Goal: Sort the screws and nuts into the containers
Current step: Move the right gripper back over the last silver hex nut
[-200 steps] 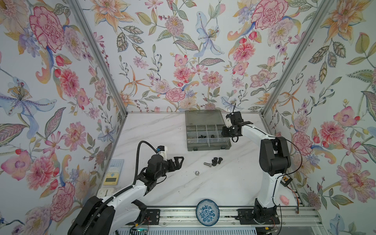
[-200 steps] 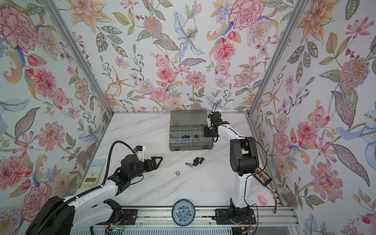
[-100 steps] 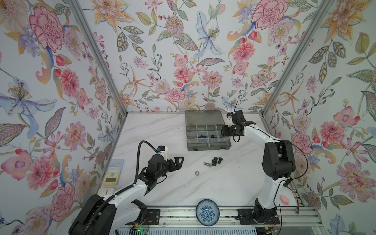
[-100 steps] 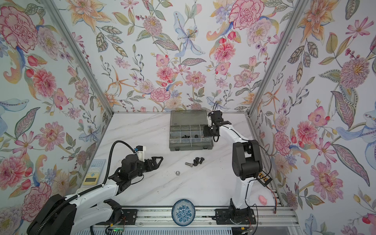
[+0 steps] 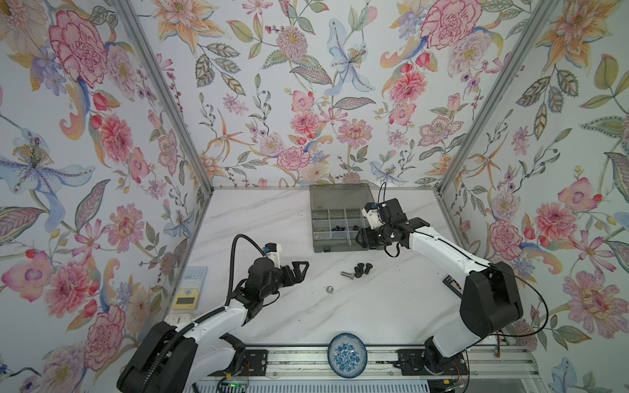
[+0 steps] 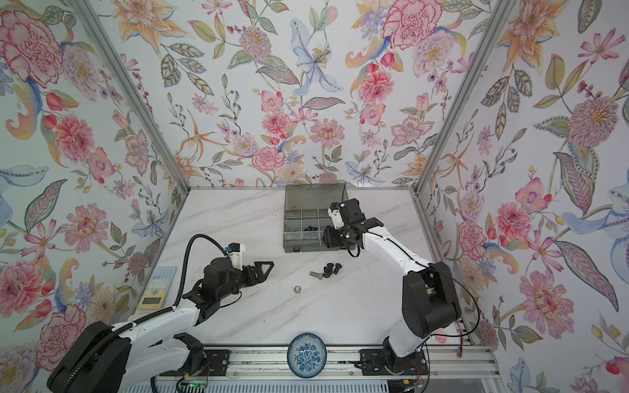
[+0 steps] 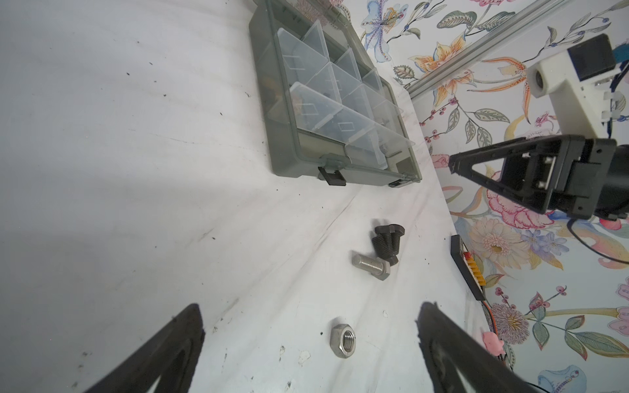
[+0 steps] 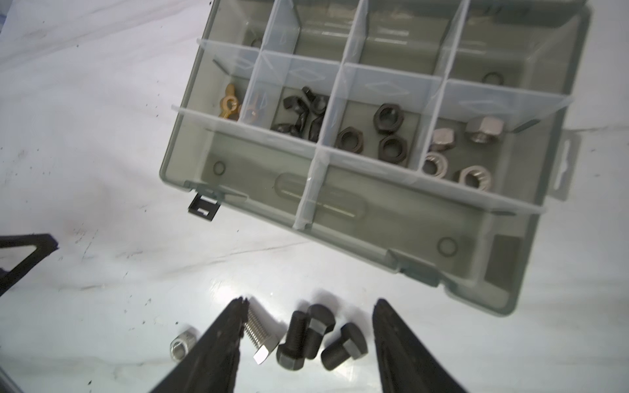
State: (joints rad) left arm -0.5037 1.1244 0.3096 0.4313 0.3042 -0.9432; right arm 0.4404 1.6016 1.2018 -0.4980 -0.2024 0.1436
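Three black screws [image 5: 362,268] and a silver screw [image 5: 347,274] lie together on the marble table in front of the grey organiser box [image 5: 320,243]. A silver nut [image 5: 329,289] lies alone nearer the left arm. My left gripper [image 5: 301,268] hovers open to the left of them, the nut [image 7: 343,340] showing between its fingers. My right gripper [image 5: 362,238] hangs open and empty over the box's front edge, above the screws [image 8: 306,335]. The containers hold brass winged nuts [image 8: 231,103], black winged nuts [image 8: 303,112], black hex nuts [image 8: 384,132] and silver nuts [image 8: 459,149].
A blue-and-white dish [image 5: 347,354] rests on the front rail. A yellow and blue calculator [image 5: 190,287] lies at the table's left edge. A small black strip [image 5: 452,282] lies by the right wall. The box lid [image 5: 340,196] lies open towards the back wall.
My right gripper has drawn back from over the box towards its front edge and its jaws have spread wider. The right arm's elbow swung forward. The left arm has not moved.
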